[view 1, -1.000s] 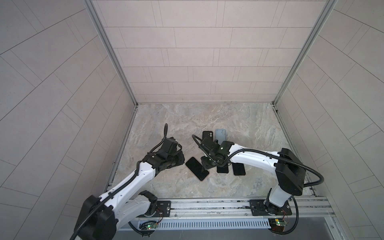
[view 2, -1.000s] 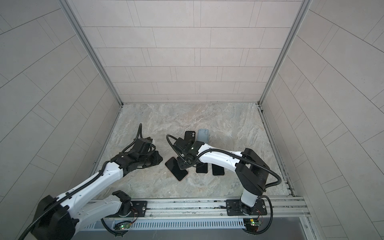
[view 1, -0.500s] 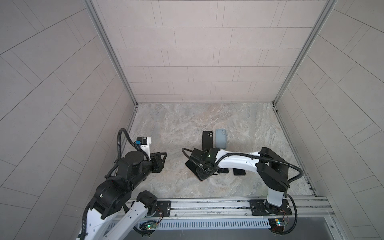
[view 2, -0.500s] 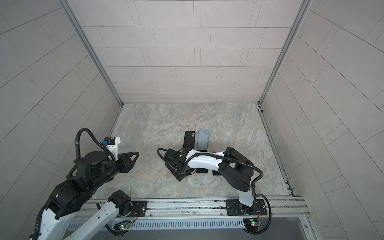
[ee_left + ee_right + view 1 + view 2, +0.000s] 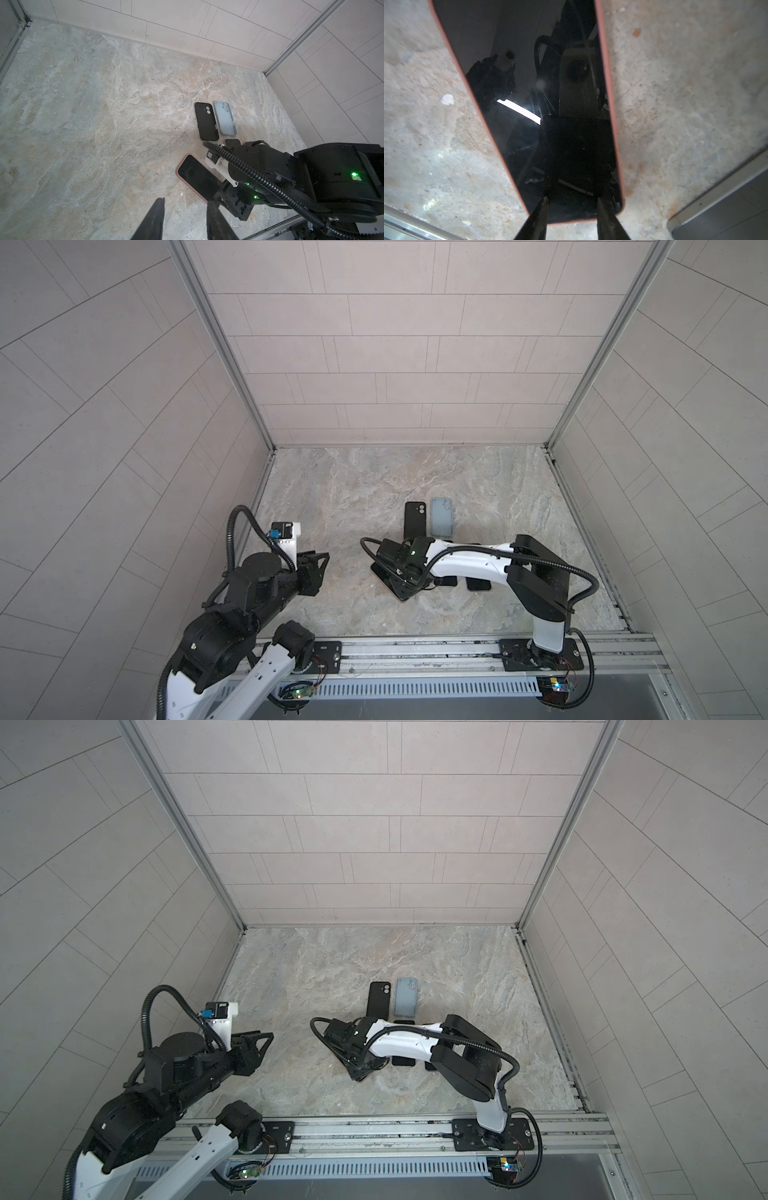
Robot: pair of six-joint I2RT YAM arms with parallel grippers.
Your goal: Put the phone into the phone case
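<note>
**Phone** [image 5: 529, 83]: a flat slab with rounded corners, a glossy black glass face and a thin salmon-pink edge band. It lies screen up and askew on the tabletop [image 5: 353, 497], near the front and left of centre in both top views, and is not inside either case. The glass mirrors the arm above it and a bright strip of light.

**Black phone case** [image 5: 206, 124]: a matte rounded rectangle with two round lens openings at its far end. It lies flat, farther back than the phone and apart from it.

**Pale blue phone case** [image 5: 225, 119]: a soft-looking shell with its inner side up, a raised rim and a pill-shaped lens cutout. It lies just beside the black case, long sides parallel.

**Dark flat slab** [image 5: 478, 584]: partly hidden under the right arm, so what it is cannot be told.

**Right end effector** [image 5: 572, 207]: two tapered black fingers, released and spread, with nothing clamped between them. Their tips sit over the near end of the phone's screen. Whether they touch the glass cannot be told.

**Left end effector** [image 5: 185, 220]: the same black tapered pair, released and empty. It is held in the air well to the left of the phone.

**Tabletop**: a stone-patterned sheet veined in beige, grey and faint blue, with a dull sheen and small dark specks.

**Enclosure**: three walls [image 5: 395, 364] of pale matte rectangular tile with thin dark joints. Brushed metal posts [image 5: 224, 348] stand in the corners, and a metal rail [image 5: 415, 649] along the front carries both arm bases.
</note>
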